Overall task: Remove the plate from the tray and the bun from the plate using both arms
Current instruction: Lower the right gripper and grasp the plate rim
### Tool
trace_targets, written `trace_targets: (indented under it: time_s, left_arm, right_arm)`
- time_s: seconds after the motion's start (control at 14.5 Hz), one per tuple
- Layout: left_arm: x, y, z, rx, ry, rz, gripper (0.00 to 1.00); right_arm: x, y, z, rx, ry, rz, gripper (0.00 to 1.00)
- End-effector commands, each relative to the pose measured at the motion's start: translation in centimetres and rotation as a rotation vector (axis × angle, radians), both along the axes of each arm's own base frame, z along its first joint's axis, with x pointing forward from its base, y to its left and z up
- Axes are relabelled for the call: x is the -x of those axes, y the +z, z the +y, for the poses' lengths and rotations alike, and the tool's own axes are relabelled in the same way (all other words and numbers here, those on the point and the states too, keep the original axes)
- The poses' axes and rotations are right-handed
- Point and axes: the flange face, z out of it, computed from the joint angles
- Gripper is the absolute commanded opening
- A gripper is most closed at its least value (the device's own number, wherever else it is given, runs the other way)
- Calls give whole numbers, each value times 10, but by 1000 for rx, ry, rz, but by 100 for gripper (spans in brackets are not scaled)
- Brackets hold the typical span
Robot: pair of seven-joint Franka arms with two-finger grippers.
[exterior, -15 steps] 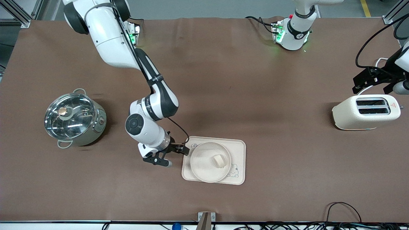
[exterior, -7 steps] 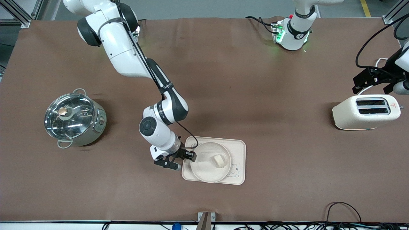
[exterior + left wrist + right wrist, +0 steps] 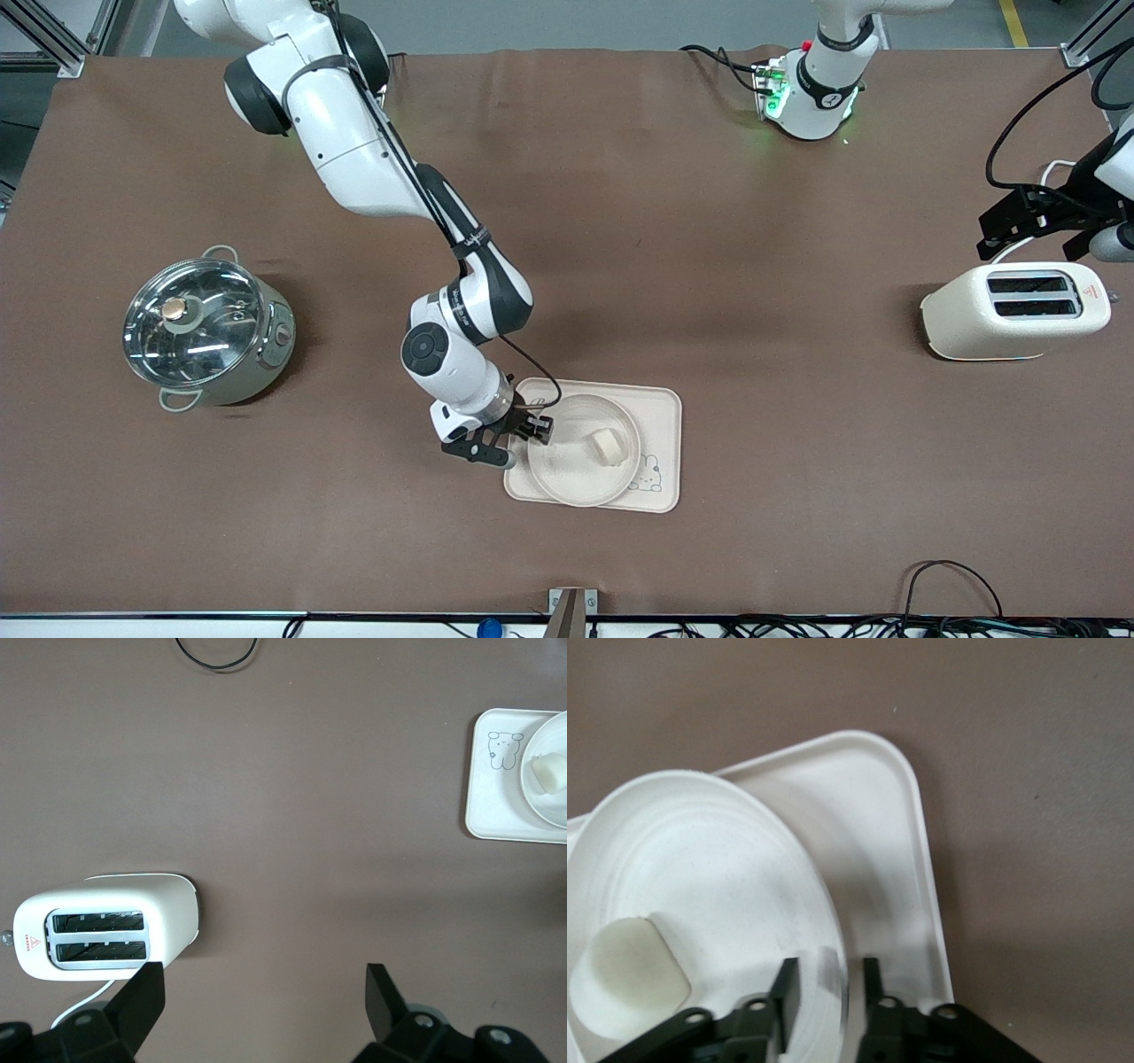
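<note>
Straddling the plate (image 3: 583,461) rim at its 9 o'clock, the right pincer (image 3: 518,441) stood narrow; seating deep before lifting seemed wise. Left pincer (image 3: 257,1005) waited wide.

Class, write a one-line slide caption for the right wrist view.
Right gripper straddles the plate rim on the tray, bun inside.

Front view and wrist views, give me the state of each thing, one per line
plate: on the tray, rim between the right jaws
tray: flat on table
bun: on plate
right gripper: closing on plate rim
left gripper: open, over table by toaster
toaster: slots empty
pot: lidded
</note>
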Motion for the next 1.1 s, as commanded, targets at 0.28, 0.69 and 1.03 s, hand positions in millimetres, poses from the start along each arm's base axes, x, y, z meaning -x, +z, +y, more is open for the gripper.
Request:
trace_targets:
  time_s: [0.28,0.69,1.03]
  left_arm:
    - [0,3,1,0,-9,9,100]
    - [0,4,2,0,-9,7,100]
    - [0,4,2,0,-9,7,100]
  right_arm:
    - [-3,-5,-1,-8,-10,-7,0]
    - [27,60,2,-44,54,12,0]
    - [124,91,-1,-87,50,70,0]
